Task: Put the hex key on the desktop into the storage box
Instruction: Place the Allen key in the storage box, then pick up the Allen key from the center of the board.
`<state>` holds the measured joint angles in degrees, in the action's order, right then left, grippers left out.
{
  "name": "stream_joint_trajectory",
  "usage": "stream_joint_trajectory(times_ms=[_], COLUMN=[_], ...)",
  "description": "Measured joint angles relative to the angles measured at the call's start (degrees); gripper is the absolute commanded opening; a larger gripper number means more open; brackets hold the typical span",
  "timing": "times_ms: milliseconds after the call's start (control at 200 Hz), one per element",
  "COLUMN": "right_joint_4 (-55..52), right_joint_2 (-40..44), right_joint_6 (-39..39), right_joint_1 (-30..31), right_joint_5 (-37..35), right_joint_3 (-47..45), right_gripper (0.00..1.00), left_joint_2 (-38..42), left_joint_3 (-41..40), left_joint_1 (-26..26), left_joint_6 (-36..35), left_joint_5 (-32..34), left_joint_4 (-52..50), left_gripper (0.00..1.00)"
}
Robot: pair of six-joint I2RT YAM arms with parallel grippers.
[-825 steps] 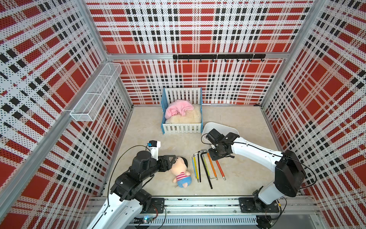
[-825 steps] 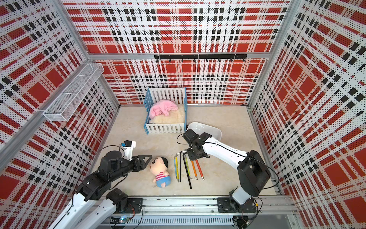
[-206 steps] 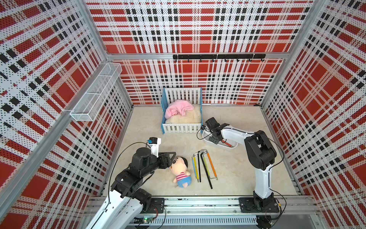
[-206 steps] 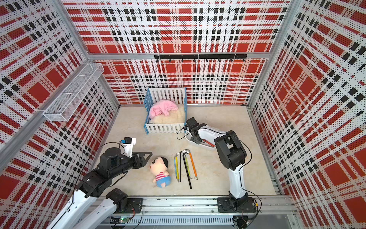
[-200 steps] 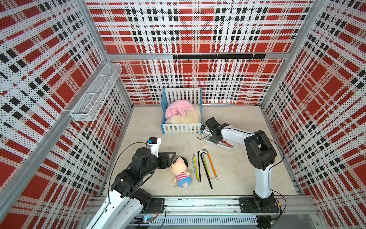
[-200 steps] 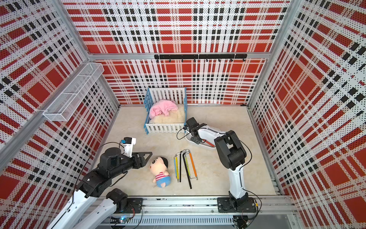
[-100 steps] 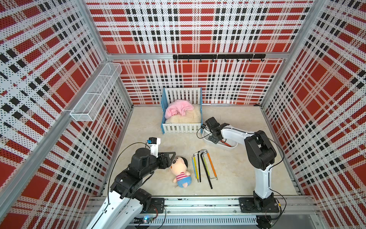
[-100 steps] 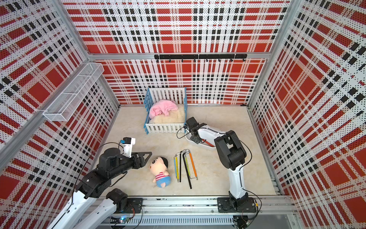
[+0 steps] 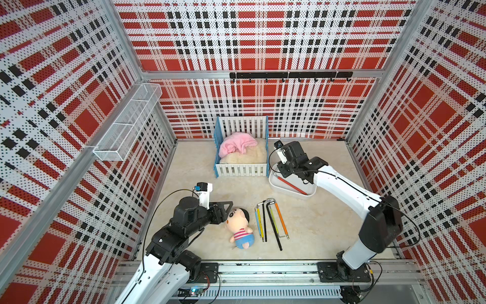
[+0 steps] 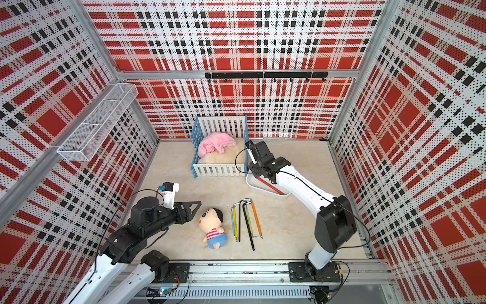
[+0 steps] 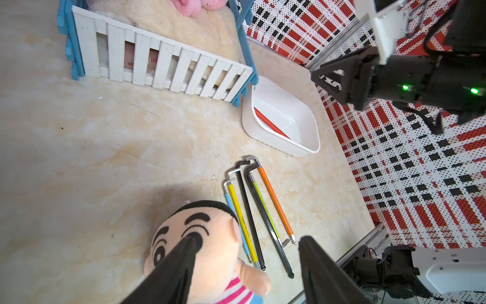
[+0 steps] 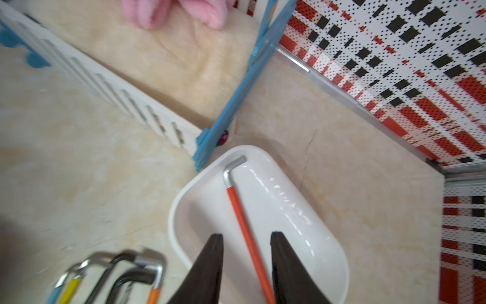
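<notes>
The red hex key point(image 12: 242, 218) is in! It lies flat on the floor of the storage box point(image 12: 302, 210), its bent steel end toward the crib corner and its red shaft running back beneath the right tool point(image 12: 246, 234).

That tool hangs directly over the box with its jaws spread. In the right wrist view one black finger stands on each side of the shaft, with white box floor showing between each finger and the key. So the key is let go and nothing is gripped. How high the tool sits above the key I cannot tell.

Moving outward, the box rests on the table point(image 9: 315, 231), just beside the front corner of the blue-and-white crib point(image 9: 240, 171).

Nearer the robot, close to the box but clear of it, is the row of hex keys point(image 9: 271, 223). They lie side by side on the table with blue, yellow, black, green and orange shafts among them, and neither tool is touching any of them.

My read is one key delivered. If the job means the whole set, most of it is not yet done.

Beyond the row lies the plush doll point(image 9: 239, 226), and past that the left tool point(image 11: 248, 238). Its jaws stand parted in its own wrist view with nothing between them, well apart from the box.
</notes>
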<state>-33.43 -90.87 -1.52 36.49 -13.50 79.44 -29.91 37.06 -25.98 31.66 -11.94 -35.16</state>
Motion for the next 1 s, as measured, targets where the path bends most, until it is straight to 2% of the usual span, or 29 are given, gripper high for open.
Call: stream_joint_trajectory(times_ms=[175, 291, 441, 681, 997], right_joint_4=[-3.1, -6.12, -9.77, -10.01, -10.14], right_joint_2=[6.4, 7.1, 5.79, -2.29, -9.55], right_joint_6=[-12.94, -20.76, -26.75, -30.34, -30.97], right_joint_1=[7.48, 8.37, 9.62, 11.91, 11.96], right_joint_5=[3.63, 6.36, 8.66, 10.91, 8.13], right_joint_3=[-10.27, -15.85, -18.56, -18.97, -15.34], right_gripper=[0.38, 0.37, 0.37, 0.36, 0.37], left_joint_2=[-0.28, -0.35, -0.15, -0.09, -0.02], left_joint_3=[0.0, 0.0, 0.0, 0.0, 0.0], left_joint_1=[0.02, 0.02, 0.0, -0.13, -0.39], left_joint_6=[-0.17, -0.26, -0.37, -0.44, -0.44], left_joint_5=[0.37, 0.35, 0.33, 0.33, 0.35], left_joint_4=[-0.02, -0.02, -0.02, -0.04, -0.04], left_gripper=[0.68, 0.68, 0.68, 0.68, 0.68])
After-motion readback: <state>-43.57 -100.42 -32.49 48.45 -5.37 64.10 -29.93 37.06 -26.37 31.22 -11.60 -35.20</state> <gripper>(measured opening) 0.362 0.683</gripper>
